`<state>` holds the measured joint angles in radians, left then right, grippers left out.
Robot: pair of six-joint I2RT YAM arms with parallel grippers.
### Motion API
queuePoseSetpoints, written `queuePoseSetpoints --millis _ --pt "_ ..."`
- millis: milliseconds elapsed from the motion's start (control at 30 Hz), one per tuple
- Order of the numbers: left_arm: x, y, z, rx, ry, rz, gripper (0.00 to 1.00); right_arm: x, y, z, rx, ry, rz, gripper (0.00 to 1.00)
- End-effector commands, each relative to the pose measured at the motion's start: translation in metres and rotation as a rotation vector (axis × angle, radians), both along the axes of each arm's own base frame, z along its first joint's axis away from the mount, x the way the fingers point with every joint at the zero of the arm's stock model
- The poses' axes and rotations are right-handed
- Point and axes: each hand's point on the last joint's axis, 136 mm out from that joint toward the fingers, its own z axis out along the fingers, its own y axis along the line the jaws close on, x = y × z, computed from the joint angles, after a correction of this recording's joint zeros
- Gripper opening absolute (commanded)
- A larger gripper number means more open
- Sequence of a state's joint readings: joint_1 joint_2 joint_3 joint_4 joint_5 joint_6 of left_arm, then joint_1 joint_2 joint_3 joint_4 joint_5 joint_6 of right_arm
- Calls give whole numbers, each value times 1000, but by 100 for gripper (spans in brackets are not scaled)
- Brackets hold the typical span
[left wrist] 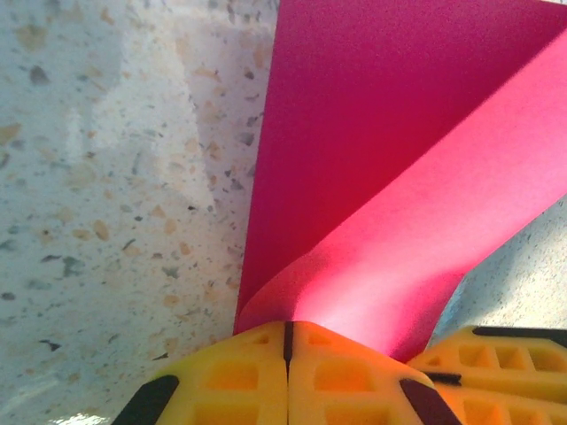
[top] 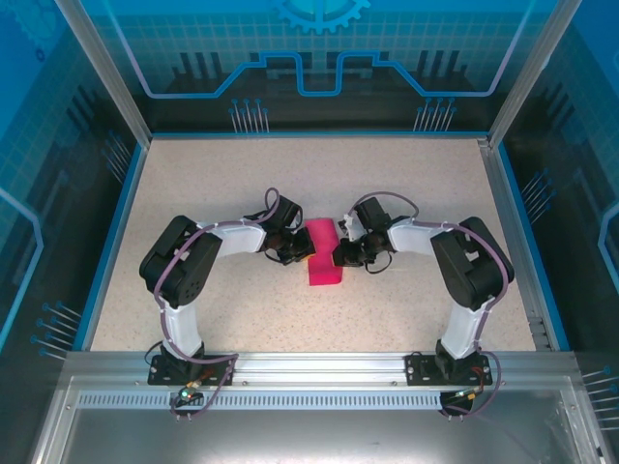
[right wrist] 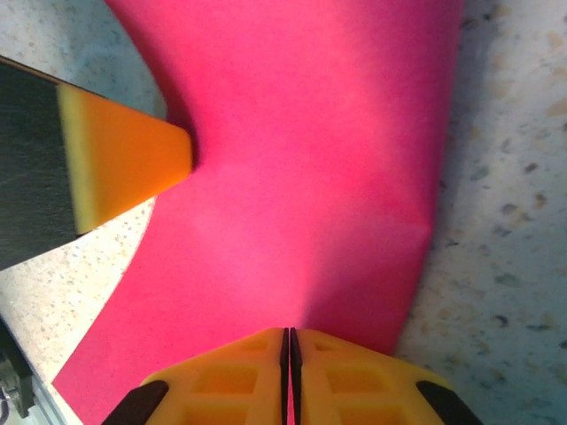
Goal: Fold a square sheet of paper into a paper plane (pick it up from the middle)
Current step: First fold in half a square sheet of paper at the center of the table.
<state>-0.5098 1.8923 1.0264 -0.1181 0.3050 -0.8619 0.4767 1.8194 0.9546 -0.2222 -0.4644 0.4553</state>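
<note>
The square sheet of paper (top: 323,242), magenta-pink, lies doubled over itself at the middle of the table between my two grippers. My left gripper (top: 303,253) presses in from the sheet's left side. In the left wrist view its yellow jaws (left wrist: 287,329) are shut on the paper (left wrist: 381,133), whose upper layer curls up and away from them. My right gripper (top: 340,257) meets the sheet from the right. Its jaws (right wrist: 290,335) are at the near edge of the paper (right wrist: 310,177). One left fingertip (right wrist: 124,168) pokes in beside the sheet.
The speckled beige table (top: 406,184) is framed by a blue rim and clear walls at the left, right and back. An aluminium rail (top: 319,365) with both arm bases runs along the near edge. Both arms bend inward toward the centre.
</note>
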Motion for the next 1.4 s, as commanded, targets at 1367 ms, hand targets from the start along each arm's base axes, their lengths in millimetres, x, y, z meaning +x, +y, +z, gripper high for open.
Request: queuePoseSetpoints --millis 1367 --pt "-34 27 -40 171 121 -22 7 41 22 36 36 -148 -57 12"
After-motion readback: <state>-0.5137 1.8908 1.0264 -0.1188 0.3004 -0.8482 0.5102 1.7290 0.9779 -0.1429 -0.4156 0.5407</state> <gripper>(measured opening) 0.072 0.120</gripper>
